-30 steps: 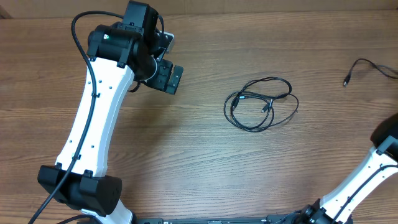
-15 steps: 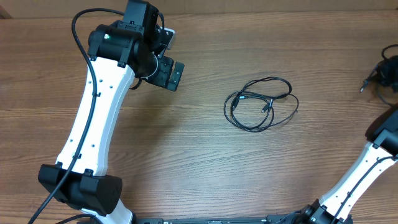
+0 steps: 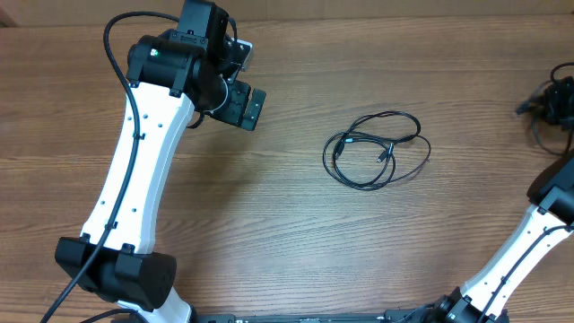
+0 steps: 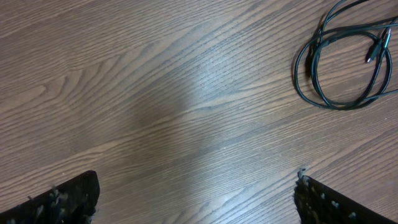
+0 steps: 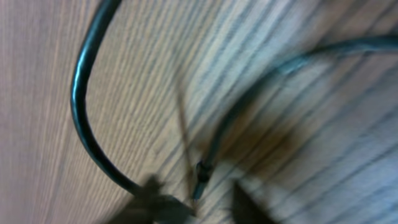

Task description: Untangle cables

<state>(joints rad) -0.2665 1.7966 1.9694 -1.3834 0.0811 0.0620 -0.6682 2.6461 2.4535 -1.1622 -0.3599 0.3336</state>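
- left gripper (image 4: 194,194): spread to full width, dark fingertips (image 4: 62,200) at the two lower corners of the wrist view, bare table (image 3: 269,206) between them. Holding nothing, touching nothing.
- left arm (image 3: 134,166): white links running from the base at lower left up to the far-left part of the table. Wrist hanging above the wood, turned toward the coiled cable.
- right gripper (image 5: 202,204): at the far right edge of the overhead view, mostly cut off. Wrist view blurred, with two dark finger shapes low in frame and a small plug end between them. Cannot tell whether gripping; fingers only slightly apart.
- right arm (image 3: 529,256): white link rising from the lower right corner toward the right edge.
- coiled cable (image 3: 377,151): loose loops mid-table, small plug ends inside the loops, well apart from both grippers.
- second cable (image 5: 79,106): thin, black, at the right edge beside the right gripper, curving over the wood.
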